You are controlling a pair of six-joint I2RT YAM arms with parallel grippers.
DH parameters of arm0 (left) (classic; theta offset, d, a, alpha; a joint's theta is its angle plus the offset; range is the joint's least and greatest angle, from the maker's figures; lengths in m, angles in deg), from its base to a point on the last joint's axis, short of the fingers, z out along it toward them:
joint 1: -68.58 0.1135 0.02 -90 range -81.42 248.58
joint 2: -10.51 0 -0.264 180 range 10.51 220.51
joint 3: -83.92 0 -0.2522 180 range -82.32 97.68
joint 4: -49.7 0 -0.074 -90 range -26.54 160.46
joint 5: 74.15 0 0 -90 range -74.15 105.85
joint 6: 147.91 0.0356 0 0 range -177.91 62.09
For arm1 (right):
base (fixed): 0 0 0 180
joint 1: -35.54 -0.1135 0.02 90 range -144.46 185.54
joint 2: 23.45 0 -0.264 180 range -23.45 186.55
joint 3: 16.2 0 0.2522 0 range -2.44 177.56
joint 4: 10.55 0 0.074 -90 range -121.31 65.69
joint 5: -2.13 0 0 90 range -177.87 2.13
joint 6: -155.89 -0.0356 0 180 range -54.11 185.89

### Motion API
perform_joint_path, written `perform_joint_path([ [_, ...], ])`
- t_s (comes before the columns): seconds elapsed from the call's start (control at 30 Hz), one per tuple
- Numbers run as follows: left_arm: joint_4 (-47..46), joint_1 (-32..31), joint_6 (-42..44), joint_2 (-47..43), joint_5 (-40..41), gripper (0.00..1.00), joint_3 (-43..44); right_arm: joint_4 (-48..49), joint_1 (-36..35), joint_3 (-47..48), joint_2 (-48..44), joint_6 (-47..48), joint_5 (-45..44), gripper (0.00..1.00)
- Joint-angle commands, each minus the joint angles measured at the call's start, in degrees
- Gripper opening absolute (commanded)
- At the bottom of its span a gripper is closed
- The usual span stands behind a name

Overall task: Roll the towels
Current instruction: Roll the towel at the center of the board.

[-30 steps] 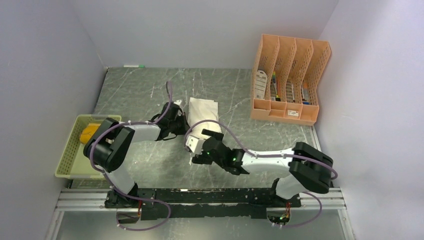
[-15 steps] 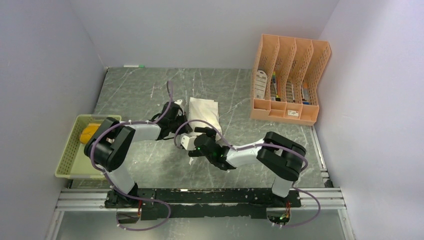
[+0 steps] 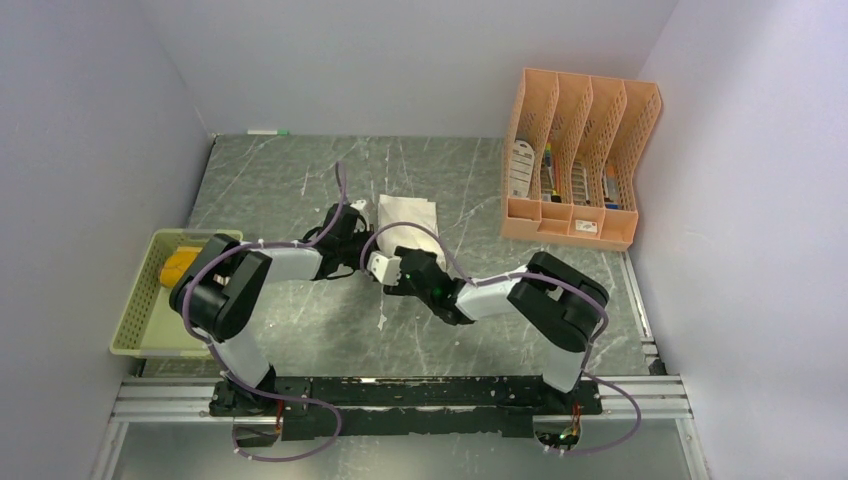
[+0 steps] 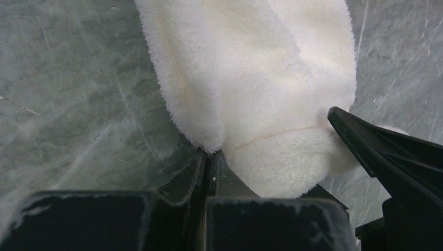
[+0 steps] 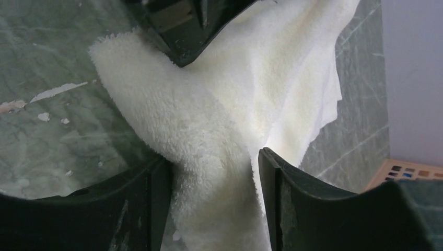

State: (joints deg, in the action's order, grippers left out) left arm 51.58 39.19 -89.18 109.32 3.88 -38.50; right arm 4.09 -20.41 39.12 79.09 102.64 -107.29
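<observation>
The cream-white towel (image 3: 410, 215) lies mid-table, its near end bunched into a thick fold (image 5: 219, 120). My left gripper (image 3: 360, 252) is at the fold's near-left corner, jaws shut (image 4: 209, 157) with the towel's edge (image 4: 251, 78) pinched at the tips. My right gripper (image 3: 385, 272) is right beside it, jaws open (image 5: 213, 157) and astride the fold, the towel against the left finger. The brown and mustard-yellow towel (image 3: 178, 266) lies in the green basket (image 3: 135, 320) at the left.
An orange file organiser (image 3: 575, 160) with small items stands at the back right. A pen (image 3: 268, 132) lies against the back wall. Walls close in on the left, back and right sides of the table.
My right arm has folded inward and its gripper has moved left and away, onto the towel's near end beside the left gripper. The left gripper has stayed put.
</observation>
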Motion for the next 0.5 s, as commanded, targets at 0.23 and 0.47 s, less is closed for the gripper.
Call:
perform_joint_path([
  [0.23, 4.73, 1.45, 0.92, 1.02, -5.08, 0.07, 0.40, -17.21, 6.58, 8.97, 3.45, -3.98, 21.31, 0.38],
  [0.47, 7.77, 9.04, -0.08, -6.15, -6.26, 0.52, 1.24, -25.44, 11.04, 12.92, 1.33, -9.03, 36.13, 0.24],
])
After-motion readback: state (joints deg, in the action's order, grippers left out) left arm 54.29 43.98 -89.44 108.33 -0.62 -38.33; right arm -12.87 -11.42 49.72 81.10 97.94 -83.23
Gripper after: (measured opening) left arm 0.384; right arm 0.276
